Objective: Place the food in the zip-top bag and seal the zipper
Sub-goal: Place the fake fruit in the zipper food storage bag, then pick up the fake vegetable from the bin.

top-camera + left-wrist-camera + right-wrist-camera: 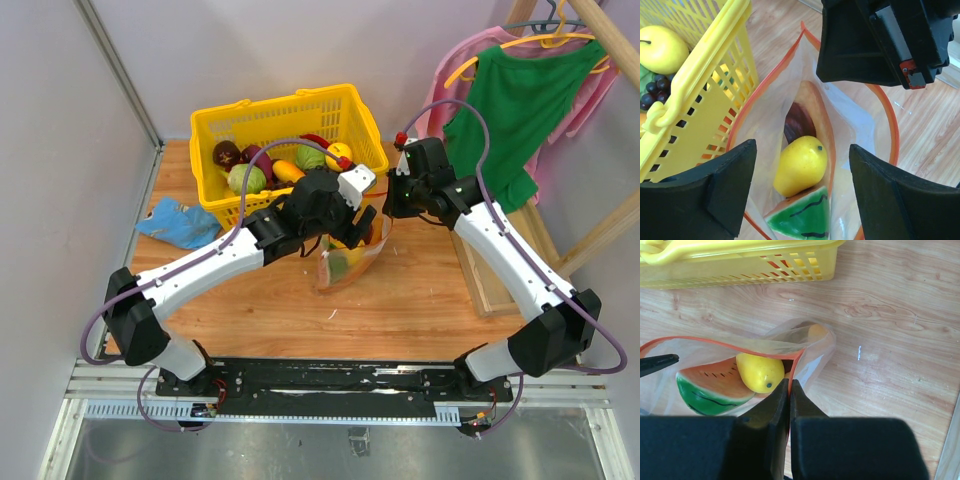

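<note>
Right gripper (790,386) pinches the zip-top bag (816,356) rim; left gripper (801,176) spread above its mouth, basket (710,82) beside one finger.

Nothing legible shows in any view: no writing, label, brand, number or sign can be read on the zip-top bag (815,355), the yellow basket (290,105), the arms (200,270) or the wooden bench (420,300).

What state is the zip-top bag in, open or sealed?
Open. On the zip-top bag, the zipper spreads in a wide loop, with the yellow fruit and watermelon slice visible inside; the right gripper pinches one edge.
</note>
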`<state>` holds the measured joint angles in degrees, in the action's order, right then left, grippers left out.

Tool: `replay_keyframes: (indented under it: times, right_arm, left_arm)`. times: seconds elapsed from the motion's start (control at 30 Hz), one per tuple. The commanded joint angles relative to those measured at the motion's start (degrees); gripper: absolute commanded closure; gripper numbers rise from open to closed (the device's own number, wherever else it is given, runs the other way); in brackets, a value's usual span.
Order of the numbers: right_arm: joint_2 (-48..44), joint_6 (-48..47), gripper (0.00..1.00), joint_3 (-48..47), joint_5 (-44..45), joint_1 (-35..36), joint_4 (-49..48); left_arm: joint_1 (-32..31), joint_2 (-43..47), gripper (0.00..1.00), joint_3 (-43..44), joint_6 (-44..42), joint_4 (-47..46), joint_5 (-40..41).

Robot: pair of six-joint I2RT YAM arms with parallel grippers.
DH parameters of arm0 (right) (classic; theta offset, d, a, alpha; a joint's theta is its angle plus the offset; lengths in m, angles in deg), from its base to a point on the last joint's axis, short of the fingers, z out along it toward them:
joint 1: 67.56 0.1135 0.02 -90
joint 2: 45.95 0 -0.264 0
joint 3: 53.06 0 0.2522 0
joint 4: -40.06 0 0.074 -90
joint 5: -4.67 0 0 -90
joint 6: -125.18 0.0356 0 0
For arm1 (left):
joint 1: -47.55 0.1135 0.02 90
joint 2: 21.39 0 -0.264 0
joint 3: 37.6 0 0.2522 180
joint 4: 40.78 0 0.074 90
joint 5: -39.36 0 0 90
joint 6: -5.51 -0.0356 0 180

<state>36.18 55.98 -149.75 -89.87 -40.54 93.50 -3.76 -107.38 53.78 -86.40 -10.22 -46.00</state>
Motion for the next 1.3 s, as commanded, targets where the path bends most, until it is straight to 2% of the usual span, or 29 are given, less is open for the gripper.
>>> replay_keyframes:
  times: [0.0, 0.33, 0.7, 0.87, 1.27]
  right_arm:
    - [0.45, 0.09, 0.95, -1.0, 0.04, -0.92, 0.1]
    - [-0.03, -0.25, 0.95, -0.52, 0.57, -0.92, 0.12]
    - [-0.06, -1.03, 0.97, -0.3, 1.43, -0.92, 0.12]
    - [0.21, -1.47, 0.98, -0.64, 1.57, -0.93, 0.07]
    - [0.23, -1.72, 0.98, -0.32, 1.29, -0.92, -0.36]
  left_arm:
    - [-0.55, 1.04, 0.21, 1.16, 0.56, 0.33, -0.23]
    - [1.22, 2.33, 0.14, 5.49, 1.92, 1.66, 6.52]
    - [14.3, 1.86, 0.13, 9.24, 5.64, 4.11, 9.81]
    - [20.43, 0.53, 0.11, 10.0, 5.72, 4.61, 13.68]
    - [32.06, -9.24, 0.1, 14.43, 5.75, 3.48, 23.22]
